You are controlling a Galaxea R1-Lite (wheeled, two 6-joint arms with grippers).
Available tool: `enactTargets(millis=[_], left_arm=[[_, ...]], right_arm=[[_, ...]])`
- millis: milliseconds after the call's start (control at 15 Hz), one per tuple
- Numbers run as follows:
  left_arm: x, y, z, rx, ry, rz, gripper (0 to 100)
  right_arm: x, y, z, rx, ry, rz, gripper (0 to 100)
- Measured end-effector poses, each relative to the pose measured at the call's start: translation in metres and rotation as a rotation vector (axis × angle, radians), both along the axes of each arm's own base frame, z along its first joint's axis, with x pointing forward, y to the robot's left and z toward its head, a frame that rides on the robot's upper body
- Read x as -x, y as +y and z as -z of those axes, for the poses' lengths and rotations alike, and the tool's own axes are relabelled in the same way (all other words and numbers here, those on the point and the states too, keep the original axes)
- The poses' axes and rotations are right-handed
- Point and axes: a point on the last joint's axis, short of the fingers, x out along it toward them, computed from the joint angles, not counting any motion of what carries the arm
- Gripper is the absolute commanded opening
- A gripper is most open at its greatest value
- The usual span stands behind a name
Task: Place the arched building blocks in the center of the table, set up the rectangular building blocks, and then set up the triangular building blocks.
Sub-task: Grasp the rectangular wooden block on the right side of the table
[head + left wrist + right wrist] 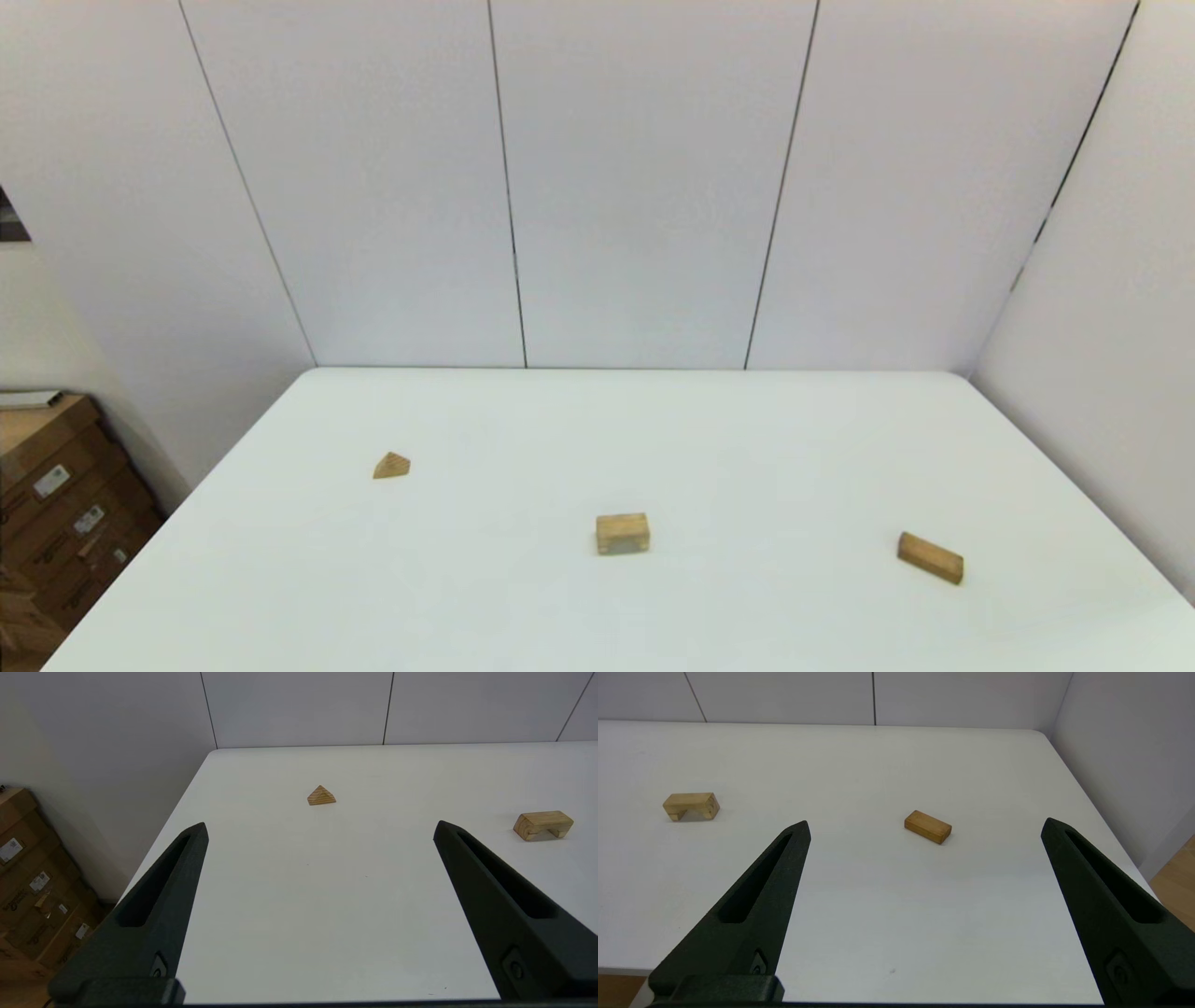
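Observation:
The arched block (623, 533) stands on its two legs near the middle of the white table (653, 439); it also shows in the left wrist view (543, 824) and the right wrist view (691, 806). The rectangular block (930, 557) lies flat to the right (927, 826). The small triangular block (391, 465) sits to the left (321, 796). My left gripper (320, 828) is open and empty, held back over the near left part of the table. Over the near right part, my right gripper (924, 826) hangs open with nothing in it. Neither arm shows in the head view.
Stacked cardboard boxes (56, 504) stand on the floor past the table's left edge (32, 886). White wall panels close the far side and the right side of the table.

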Motion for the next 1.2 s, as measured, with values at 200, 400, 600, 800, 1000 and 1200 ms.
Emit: enactTargets(millis=[200,400,600,800,1000,1200], left_arm=[[0.0,0.0,0.0,0.0,0.0,0.0,100],[0.0,0.0,0.0,0.0,0.0,0.0,100],[0.0001,0.0,-0.0003,0.0,-0.001,0.0,100],[0.0,0.0,-0.0003,0.0,-0.001,0.0,100],[0.0,0.0,-0.0002,0.0,0.0,0.0,100],[0.0,0.0,0.0,0.0,0.001,0.0,100]], right_arm=[[0.0,0.0,0.0,0.0,0.0,0.0,100],[0.0,0.0,0.0,0.0,0.0,0.0,100],[0.0,0.0,0.0,0.0,0.0,0.0,100],[0.0,0.0,0.0,0.0,0.0,0.0,100],[0.0,0.0,0.0,0.0,0.0,0.0,100],[0.0,0.0,0.0,0.0,0.0,0.0,100]])
